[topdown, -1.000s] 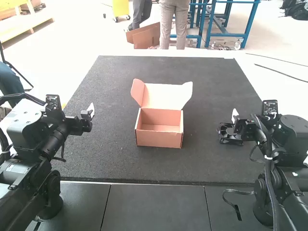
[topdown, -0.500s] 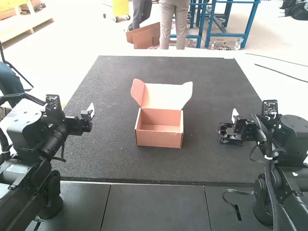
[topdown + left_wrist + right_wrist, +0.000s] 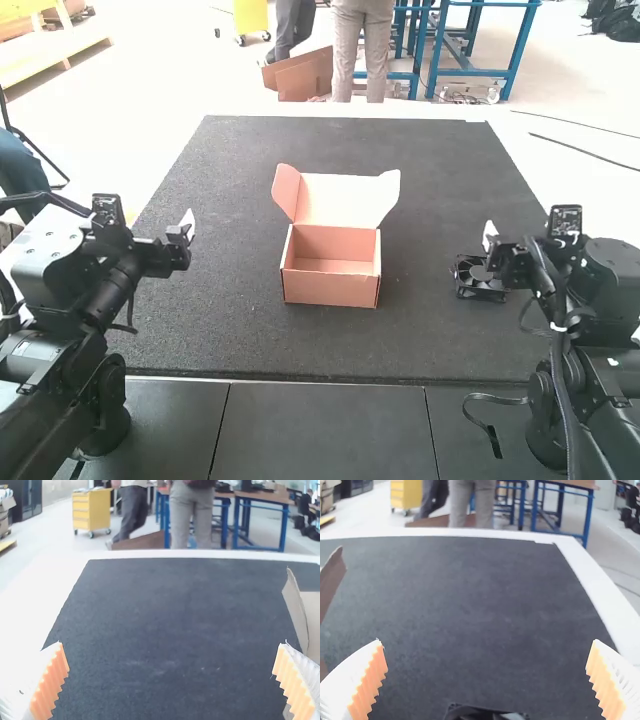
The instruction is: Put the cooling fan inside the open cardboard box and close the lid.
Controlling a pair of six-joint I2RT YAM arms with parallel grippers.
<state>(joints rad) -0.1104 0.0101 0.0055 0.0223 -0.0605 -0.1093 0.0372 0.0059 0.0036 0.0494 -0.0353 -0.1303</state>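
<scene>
An open cardboard box [image 3: 331,263] stands mid-mat, its lid [image 3: 345,197] upright at the far side with side flaps out. One flap's edge [image 3: 296,607] is seen from the left wrist view. The black cooling fan [image 3: 476,278] lies on the mat right of the box, directly under my right gripper [image 3: 493,250]; its top rim [image 3: 485,713] peeks between the open fingers [image 3: 364,682]. My left gripper [image 3: 186,233] hovers open over the mat's left edge, well away from the box, with nothing between its orange pads [image 3: 49,682].
The black mat [image 3: 320,160] covers the table, with a pale border around it. Bare mat lies between the box and each gripper.
The left arm has shifted very slightly; box and fan have not moved.
</scene>
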